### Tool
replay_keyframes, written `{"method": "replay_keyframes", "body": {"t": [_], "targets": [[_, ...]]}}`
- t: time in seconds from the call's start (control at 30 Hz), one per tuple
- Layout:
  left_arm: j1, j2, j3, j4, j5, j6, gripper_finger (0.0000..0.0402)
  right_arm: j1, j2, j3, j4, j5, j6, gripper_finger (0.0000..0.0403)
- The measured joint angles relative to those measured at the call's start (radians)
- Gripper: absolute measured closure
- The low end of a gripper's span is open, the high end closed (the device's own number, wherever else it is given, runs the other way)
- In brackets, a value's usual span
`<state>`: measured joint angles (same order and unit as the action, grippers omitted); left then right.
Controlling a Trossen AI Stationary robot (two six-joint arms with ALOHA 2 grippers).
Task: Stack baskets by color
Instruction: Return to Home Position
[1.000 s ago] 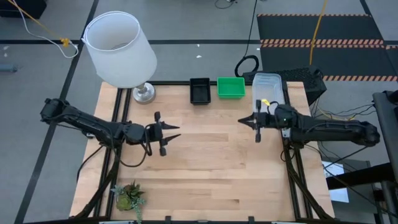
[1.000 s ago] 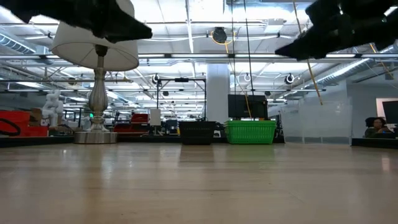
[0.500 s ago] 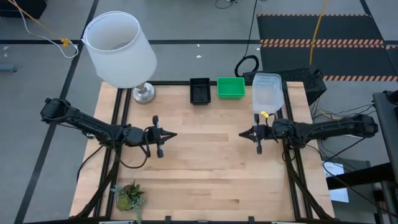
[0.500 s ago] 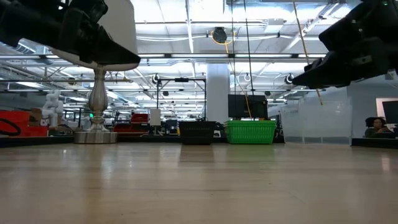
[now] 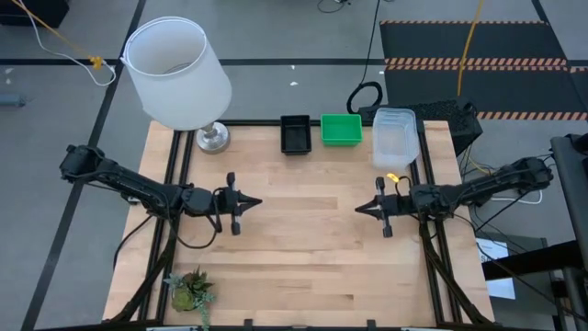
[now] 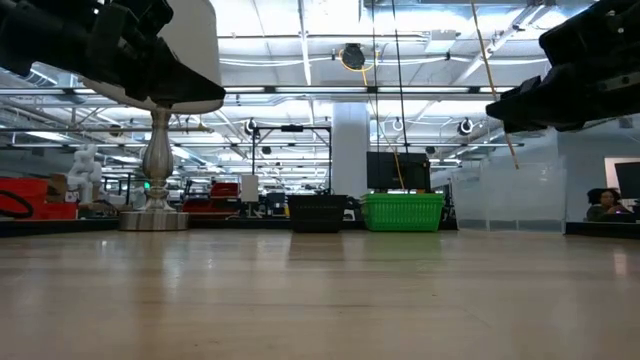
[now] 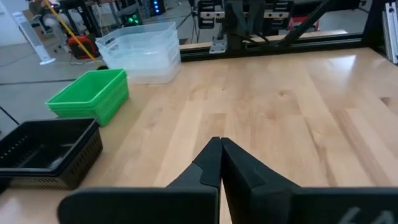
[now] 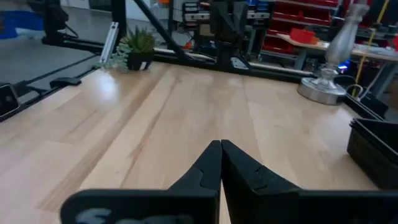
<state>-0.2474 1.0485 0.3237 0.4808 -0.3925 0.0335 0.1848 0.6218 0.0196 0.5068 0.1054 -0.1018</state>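
Along the table's far edge stand a black basket, a green basket and clear translucent baskets nested one in another; all rest on their bottoms. The left wrist view shows them too: black basket, green basket, clear baskets. My left gripper hovers shut over the table's left middle, holding nothing. My right gripper hovers shut over the right middle, also holding nothing. The two grippers point at each other, fingertips together in the wrist views.
A big white lamp with a metal foot stands at the far left corner. A small potted plant sits at the near left corner. Bare wooden tabletop lies between the grippers and toward the near edge.
My left gripper has shut and sunk a little, staying over the left middle. My right gripper has drawn back toward the table's near edge and come down, staying shut. The baskets have kept still.
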Motion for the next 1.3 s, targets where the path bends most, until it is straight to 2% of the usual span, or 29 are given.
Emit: {"method": "replay_keyframes", "body": {"t": [0.23, 0.5, 0.8, 0.97, 1.13, 1.3], "targets": [[0.0, 0.0, -0.017, 0.031, 0.037, 0.046, 0.0396, 0.014, -0.036, -0.001, -0.008, -0.001, -0.027, 0.0403], [-0.001, 0.0, -0.18, 0.325, 0.083, 0.022, 0.0397, 0.013, -0.096, -0.002, -0.047, -0.001, -0.061, 0.0403], [-0.011, -0.019, -0.314, 0.5, 0.081, 0.017, 0.0398, 0.013, -0.16, -0.003, -0.104, -0.001, -0.08, 0.0403], [-0.026, -0.052, -0.315, 0.49, 0.081, 0.045, 0.0399, 0.013, -0.221, -0.004, -0.123, 0.014, -0.101, 0.0403], [-0.03, -0.084, -0.315, 0.468, 0.081, 0.047, 0.0394, 0.011, -0.318, -0.004, -0.233, 0.057, -0.102, 0.0403], [-0.03, -0.095, -0.315, 0.449, 0.08, 0.046, 0.0393, 0.011, -0.435, -0.004, -0.311, 0.052, -0.12, 0.0403]]}}
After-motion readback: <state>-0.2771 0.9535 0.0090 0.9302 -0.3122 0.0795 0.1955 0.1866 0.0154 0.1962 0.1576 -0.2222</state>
